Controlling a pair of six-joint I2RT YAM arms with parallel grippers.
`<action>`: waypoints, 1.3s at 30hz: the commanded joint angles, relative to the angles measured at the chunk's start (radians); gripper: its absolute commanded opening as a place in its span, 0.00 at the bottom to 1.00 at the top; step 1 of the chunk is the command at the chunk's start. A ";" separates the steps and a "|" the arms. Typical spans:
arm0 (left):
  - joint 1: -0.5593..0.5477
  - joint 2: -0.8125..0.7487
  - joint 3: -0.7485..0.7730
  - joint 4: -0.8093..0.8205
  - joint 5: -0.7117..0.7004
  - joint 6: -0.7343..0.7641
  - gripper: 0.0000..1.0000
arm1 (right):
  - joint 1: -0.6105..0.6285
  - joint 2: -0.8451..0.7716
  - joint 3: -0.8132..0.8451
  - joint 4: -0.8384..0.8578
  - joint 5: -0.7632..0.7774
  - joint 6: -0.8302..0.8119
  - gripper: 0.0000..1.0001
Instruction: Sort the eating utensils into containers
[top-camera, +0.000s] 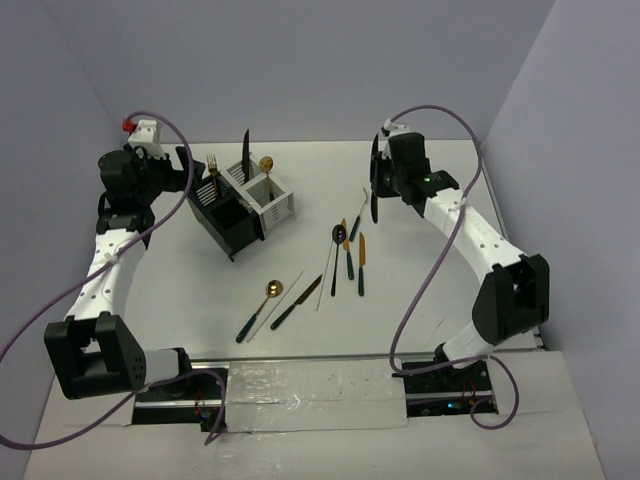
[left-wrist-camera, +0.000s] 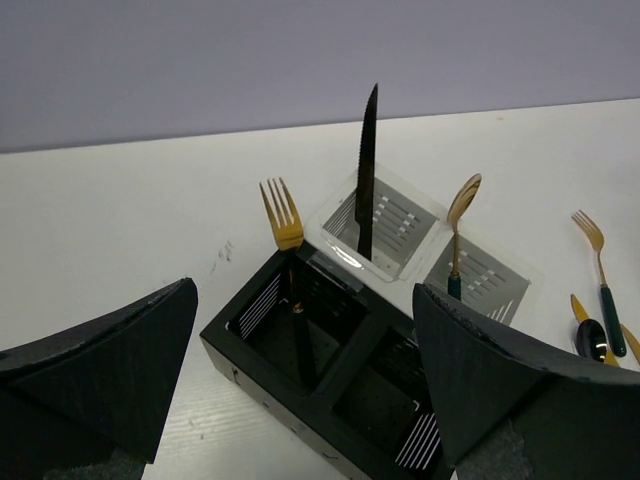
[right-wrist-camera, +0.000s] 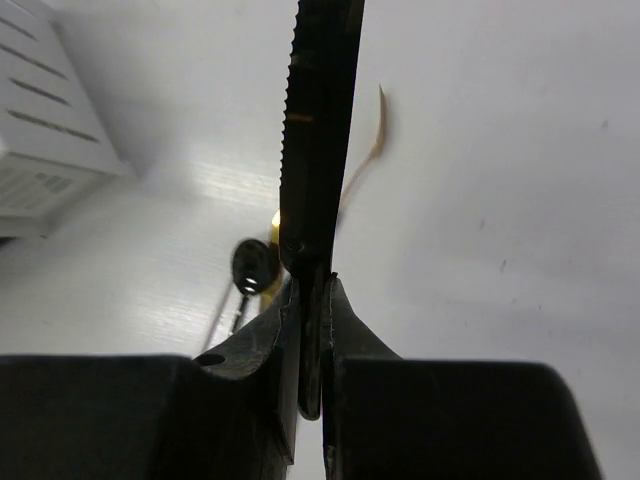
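Note:
The black caddy (top-camera: 228, 222) and the white caddy (top-camera: 268, 197) stand joined at the back left. A gold fork (left-wrist-camera: 282, 214) stands in the black caddy (left-wrist-camera: 290, 345). A black knife (left-wrist-camera: 367, 170) and a gold spoon (left-wrist-camera: 462, 204) stand in the white caddy (left-wrist-camera: 400, 222). My left gripper (top-camera: 193, 173) is open and empty just left of the black caddy, its fingers (left-wrist-camera: 110, 365) wide apart. My right gripper (top-camera: 376, 186) is shut on a black serrated knife (right-wrist-camera: 318, 130) and holds it above the table, right of the caddies.
Loose utensils lie mid-table: a black spoon (top-camera: 337, 234), gold-bladed knives (top-camera: 361, 255), a gold fork (top-camera: 356, 218), a gold spoon with a green handle (top-camera: 270, 291), a dark knife (top-camera: 296, 302) and pale chopsticks (top-camera: 277, 305). Walls close in behind and at both sides.

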 joint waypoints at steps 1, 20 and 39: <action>0.013 -0.008 0.050 -0.066 -0.056 0.026 0.99 | 0.047 -0.085 0.099 0.152 -0.016 0.045 0.00; 0.105 -0.109 -0.136 -0.079 -0.094 0.057 0.99 | 0.392 0.547 0.714 0.836 0.024 0.085 0.00; 0.108 -0.121 -0.163 -0.019 -0.083 0.046 0.99 | 0.434 0.911 0.954 0.672 0.128 0.021 0.00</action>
